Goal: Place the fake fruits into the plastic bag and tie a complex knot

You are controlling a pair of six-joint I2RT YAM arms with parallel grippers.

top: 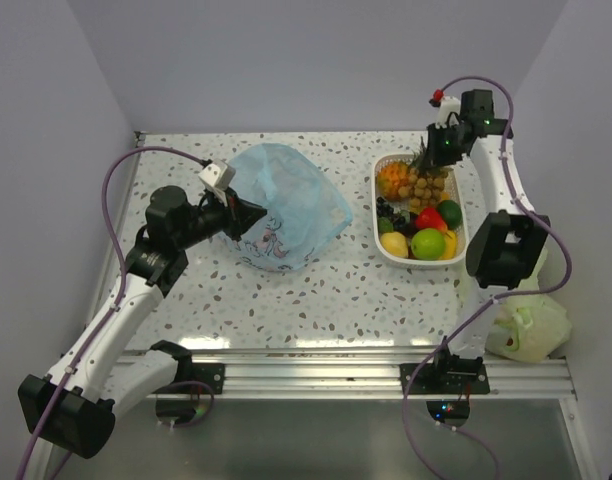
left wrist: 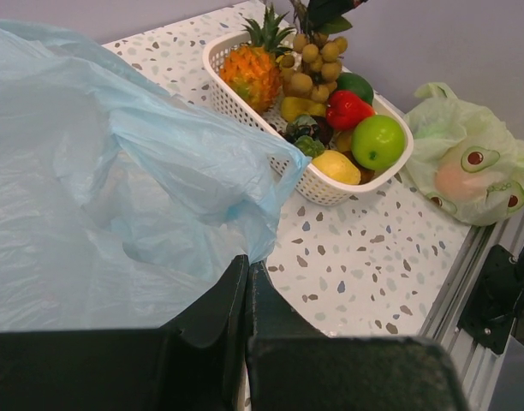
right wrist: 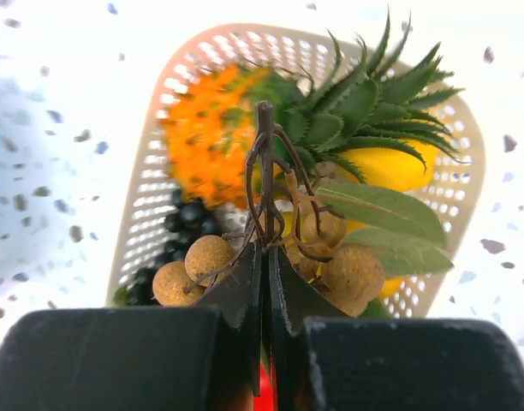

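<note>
From the overhead camera I saw the white speckled table (top: 316,290) carrying everything. The thin, crinkly, translucent light-blue plastic bag (top: 286,200) lay slumped at about ten o'clock from the table's middle, with cartoon prints on its near side. The white slotted plastic basket (top: 378,215) sat at two o'clock, well apart from that bag. A crumpled pale green plastic bag (top: 531,325) lay at four o'clock, by the table's near right corner. The left gripper (left wrist: 247,261) sat at the blue bag's nine o'clock edge, its fingers pressed together and pinching the film. The right gripper (right wrist: 264,253) hung over the basket's twelve o'clock end, fingers squeezed onto the brown twig of a bunch of round tan fruits (right wrist: 352,272). I could not tell whether that bunch was clear of the pile. The other glossy plastic fake fruits (top: 426,215) lay in the basket: an orange pineapple (left wrist: 249,73), a round green fruit (left wrist: 378,141) and a small red one (left wrist: 348,110).
</note>
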